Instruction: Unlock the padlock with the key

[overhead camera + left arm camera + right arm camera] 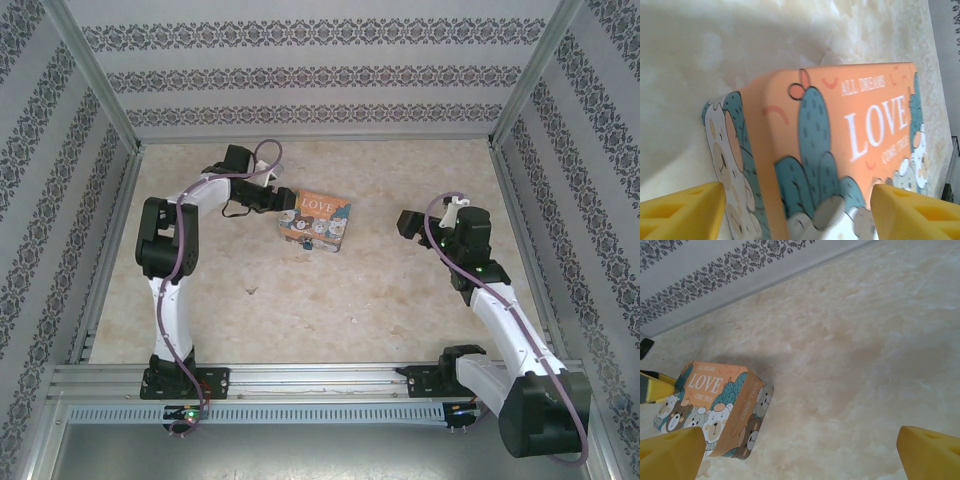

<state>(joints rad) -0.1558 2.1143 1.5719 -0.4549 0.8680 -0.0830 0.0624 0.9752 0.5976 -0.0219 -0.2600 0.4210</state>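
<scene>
The padlock and the key are out of view. An orange picture box [316,220] marked "LOVE" lies on the table left of centre. My left gripper [283,200] is at the box's far left corner, low over the table. In the left wrist view its yellow fingers [685,212] stand wide apart, open, with the near end of the box [840,125] between them [797,200]. My right gripper [403,222] hovers to the right of the box, apart from it. Its jaws [802,450] are open over bare table, with the box [715,405] at the left.
The marble-patterned table [380,290] is walled by patterned panels on three sides, with a metal rail [320,378] along the near edge. One yellow finger [655,387] of the left gripper shows beside the box in the right wrist view.
</scene>
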